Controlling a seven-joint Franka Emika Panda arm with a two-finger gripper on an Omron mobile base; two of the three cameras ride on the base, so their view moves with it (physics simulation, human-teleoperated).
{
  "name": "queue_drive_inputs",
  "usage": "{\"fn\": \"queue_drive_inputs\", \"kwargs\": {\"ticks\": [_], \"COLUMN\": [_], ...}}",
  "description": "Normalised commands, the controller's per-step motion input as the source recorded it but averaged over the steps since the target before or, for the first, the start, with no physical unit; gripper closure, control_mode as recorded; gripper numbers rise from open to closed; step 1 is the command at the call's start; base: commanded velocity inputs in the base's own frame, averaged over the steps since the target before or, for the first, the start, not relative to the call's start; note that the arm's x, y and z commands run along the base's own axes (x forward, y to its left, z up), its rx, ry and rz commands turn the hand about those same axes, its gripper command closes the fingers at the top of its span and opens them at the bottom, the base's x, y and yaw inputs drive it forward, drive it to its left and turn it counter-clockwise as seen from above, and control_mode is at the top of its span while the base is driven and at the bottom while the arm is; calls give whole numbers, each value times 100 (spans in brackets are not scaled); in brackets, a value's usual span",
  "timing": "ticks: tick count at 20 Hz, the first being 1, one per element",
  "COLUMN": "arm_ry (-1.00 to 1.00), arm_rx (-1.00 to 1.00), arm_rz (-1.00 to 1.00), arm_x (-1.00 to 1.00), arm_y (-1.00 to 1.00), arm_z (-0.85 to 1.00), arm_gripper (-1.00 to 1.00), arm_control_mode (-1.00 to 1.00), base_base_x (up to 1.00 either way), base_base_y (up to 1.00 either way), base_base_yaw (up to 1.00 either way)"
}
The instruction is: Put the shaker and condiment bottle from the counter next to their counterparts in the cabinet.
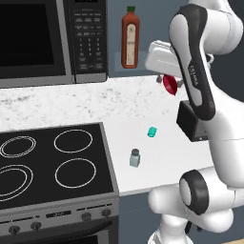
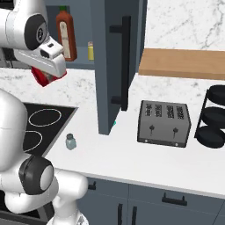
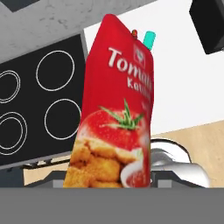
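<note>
Claw [image 1: 167,82] clenched on condiment bottle [image 3: 116,109], raised off worktop [image 1: 143,102] (clearance for cabinet ledge). Shaker [image 1: 135,157] well below, unclaimed.

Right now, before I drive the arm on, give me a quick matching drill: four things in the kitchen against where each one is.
Things:
1. shaker
2. condiment bottle
3. tall sauce bottle
4. toaster

Places:
A. upright on the cabinet ledge
B. held in the gripper, above the counter
C. on the counter near the stove corner
D. on the counter right of the open cabinet door

Pairs: 1-C, 2-B, 3-A, 4-D
</note>
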Motion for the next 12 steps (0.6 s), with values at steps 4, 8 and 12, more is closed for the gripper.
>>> {"fn": "queue_drive_inputs", "kwargs": {"ticks": [4, 8, 12], "arm_ry": [-6, -14, -16], "arm_rx": [1, 3, 2], "arm_rz": [1, 7, 13], "arm_x": [1, 7, 8], "arm_y": [0, 0, 0], "arm_z": [0, 0, 0], "arm_gripper": [100, 100, 100], "arm_control_mode": [-100, -100, -100], "base_base_x": [0, 0, 0], "base_base_y": [0, 0, 0], "base_base_yaw": [0, 0, 0]}}
